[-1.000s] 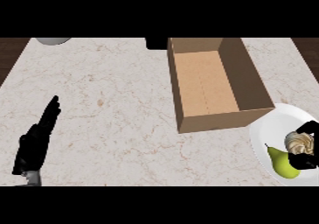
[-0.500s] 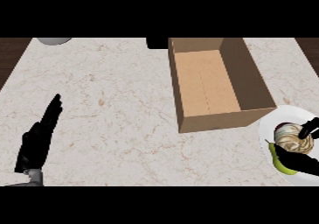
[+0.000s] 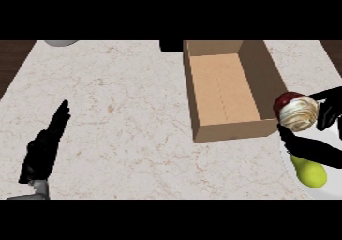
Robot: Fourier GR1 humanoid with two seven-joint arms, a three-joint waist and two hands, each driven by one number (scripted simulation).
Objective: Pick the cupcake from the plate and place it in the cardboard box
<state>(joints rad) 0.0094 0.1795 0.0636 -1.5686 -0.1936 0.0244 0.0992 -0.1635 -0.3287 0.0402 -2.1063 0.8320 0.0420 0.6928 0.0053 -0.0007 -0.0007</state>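
The cupcake (image 3: 297,114), cream swirled frosting with a dark red part at its upper left, is lifted at the right edge, level with the near right corner of the cardboard box (image 3: 228,89). My right hand (image 3: 327,123) is shut on it, fingers curled over its right side and thumb below. The open brown box stands upright at centre right and shows nothing inside. The white plate (image 3: 295,165) lies under the hand, mostly hidden. My left hand (image 3: 43,147) rests open on the counter at lower left, fingers straight.
A yellow-green fruit (image 3: 310,172) lies on the plate below my right hand. A grey round object (image 3: 60,42) sits at the counter's far left edge, and a dark object (image 3: 171,45) stands behind the box. Dark wood borders the counter on both sides.
My right hand has closed on the cupcake and raised it up and toward the box. The view has shifted slightly; the left hand stays where it was.
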